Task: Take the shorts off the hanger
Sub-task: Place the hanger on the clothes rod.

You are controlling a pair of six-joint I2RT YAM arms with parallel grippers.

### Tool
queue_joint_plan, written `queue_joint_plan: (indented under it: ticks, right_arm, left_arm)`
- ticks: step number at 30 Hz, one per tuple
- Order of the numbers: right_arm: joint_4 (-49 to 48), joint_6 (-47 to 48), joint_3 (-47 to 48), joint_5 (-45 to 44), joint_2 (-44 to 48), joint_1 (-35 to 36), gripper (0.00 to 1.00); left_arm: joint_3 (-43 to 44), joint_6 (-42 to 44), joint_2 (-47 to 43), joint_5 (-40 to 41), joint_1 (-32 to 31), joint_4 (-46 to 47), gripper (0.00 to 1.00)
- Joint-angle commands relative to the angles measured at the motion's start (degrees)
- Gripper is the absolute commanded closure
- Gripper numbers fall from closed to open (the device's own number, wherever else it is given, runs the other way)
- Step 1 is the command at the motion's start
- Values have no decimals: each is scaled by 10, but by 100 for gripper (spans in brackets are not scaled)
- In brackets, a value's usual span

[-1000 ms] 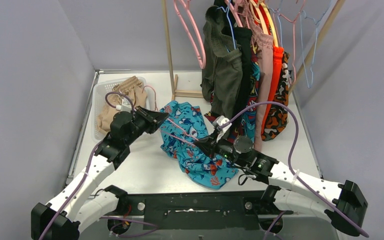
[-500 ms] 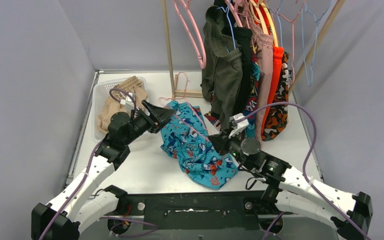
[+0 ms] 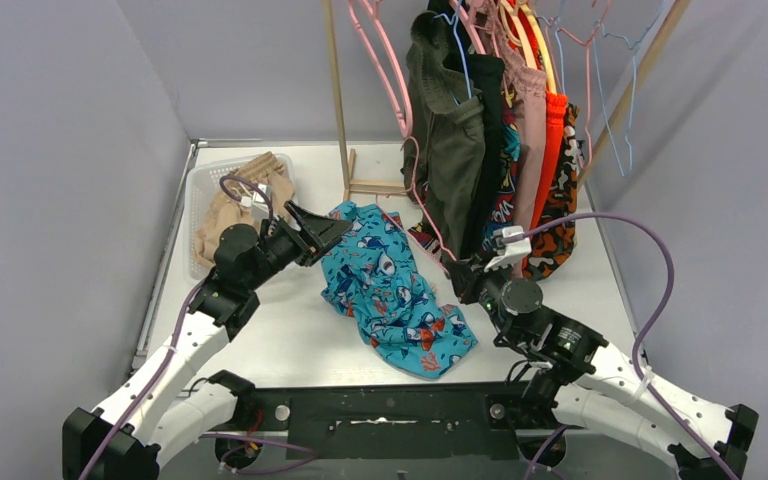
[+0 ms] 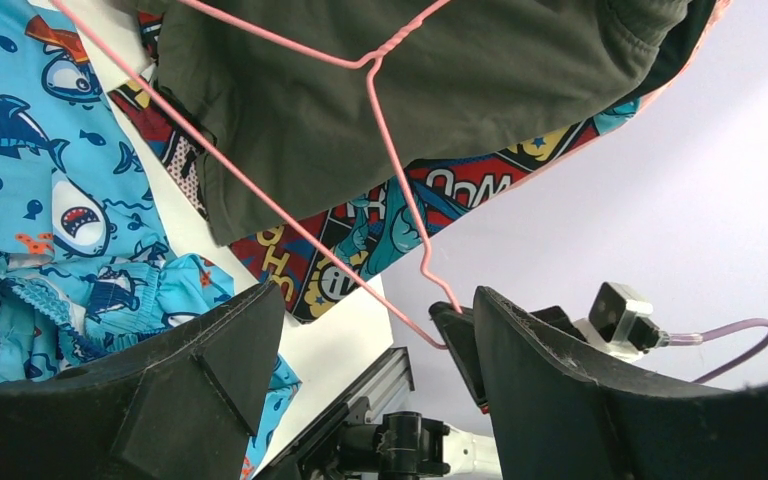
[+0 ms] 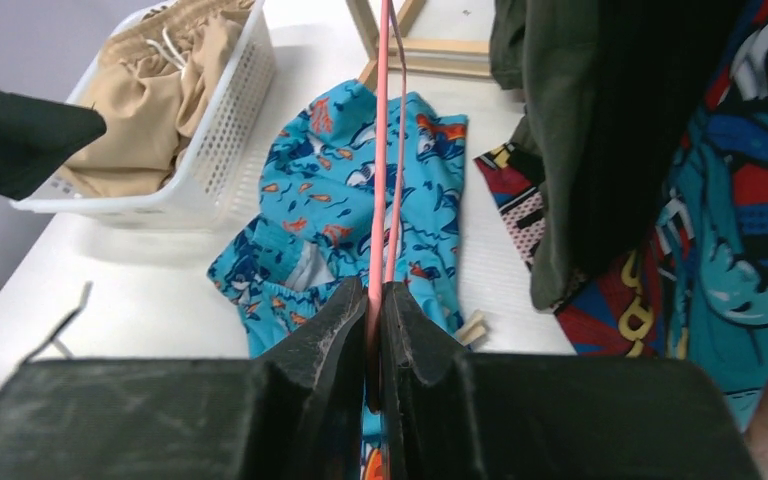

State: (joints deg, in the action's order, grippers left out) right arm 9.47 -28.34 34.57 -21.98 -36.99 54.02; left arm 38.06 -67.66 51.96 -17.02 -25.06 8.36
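**Top view:** One pair of teal shark-print fabric shorts (image 3: 390,295) lies loose at the middle of the table (image 3: 280,335), with its long axis running from far left to near right. The left pincer (image 3: 332,230), jaws apart and empty, sits just beside the far-left end of that pair and is the nearer arm. The right pincer (image 3: 457,272), off the pair's right side, is clamped on one end of a single thin pink wire hanger (image 3: 422,205), which rises clear of the cloth. One tan pair (image 3: 245,195) fills the one white plastic basket (image 3: 192,205) by the table's left edge. Six pairs, fronted by an olive green one (image 3: 450,140), hang from the wooden rack (image 3: 338,100) at the far edge.

**Left wrist:** Between the spread black fingers, the hanger (image 4: 390,160) crosses the olive pair and a comic-print pair (image 4: 380,240). The teal shorts (image 4: 50,200) lie to the left.

**Right wrist:** Closed fingers pinch two pink wires that point away over the teal shorts (image 5: 320,210). The basket (image 5: 230,110) sits beyond them at far left.

The teal pair looks freed, and the left arm seems best placed to lift it towards the basket.
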Motion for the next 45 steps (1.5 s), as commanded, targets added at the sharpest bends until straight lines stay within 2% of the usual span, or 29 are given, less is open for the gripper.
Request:
queue_joint_plan:
  ticks: [1, 8, 13, 18, 22, 32, 35, 40, 45]
  right_arm:
    - [-36, 63, 69, -57, -14, -1, 100]
    - [-66, 167, 137, -103, -60, -1, 100]
    - [-122, 243, 168, -129, -83, -1, 100]
    - [-249, 311, 172, -113, -106, -2, 100]
    - [-280, 353, 220, -113, -150, -11, 100]
    - [-271, 318, 328, -11, -239, -109, 100]
    - [-273, 314, 353, 11, -263, -113, 100]
    - [-279, 300, 373, 32, -282, -113, 100]
    - [-303, 283, 344, 35, -258, -112, 100]
  left_arm:
    - [25, 16, -10, -7, 3, 23, 31]
    - [36, 37, -9, -2, 3, -3, 31]
    - [32, 38, -7, 0, 4, -4, 31]
    - [25, 42, -2, -5, 3, -4, 31]
    - [18, 44, 12, -29, 4, -8, 31]
    - [4, 68, 16, -44, 4, -13, 31]
    - [6, 121, 34, -43, 1, -40, 31]
    - [44, 235, 69, -21, -20, -154, 31]
    - [47, 266, 72, -7, -32, -186, 31]
